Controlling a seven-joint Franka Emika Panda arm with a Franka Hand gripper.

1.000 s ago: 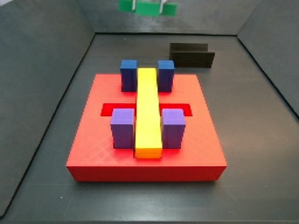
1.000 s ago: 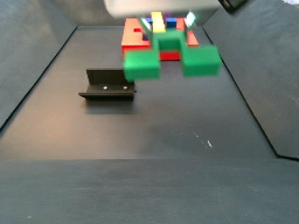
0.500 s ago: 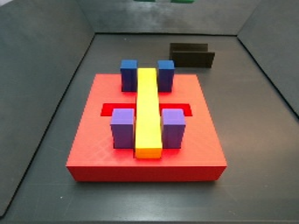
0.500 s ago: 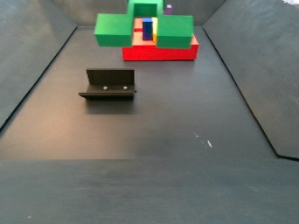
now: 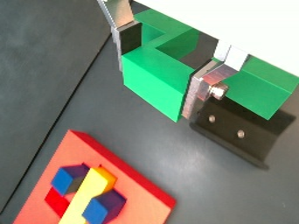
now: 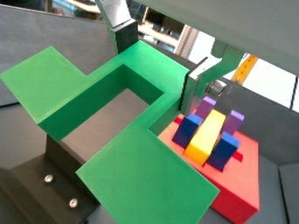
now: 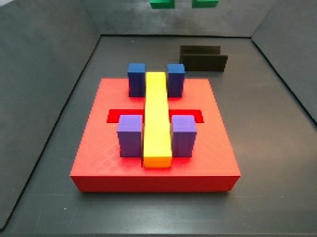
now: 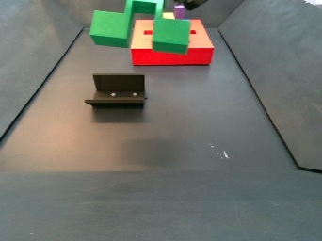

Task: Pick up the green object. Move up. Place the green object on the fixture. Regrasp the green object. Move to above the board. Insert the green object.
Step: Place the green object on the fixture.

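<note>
Jaws of the gripper (image 5: 165, 72) clamp the green object (image 5: 158, 74) high above the fixture (image 8: 117, 91), board (image 8: 174, 52) behind.

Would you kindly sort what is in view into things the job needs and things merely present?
Needed: the gripper, closed on the green object and held high above the floor; the fixture; the board.
Merely present: the yellow bar, blue blocks, purple blocks on the board.
</note>
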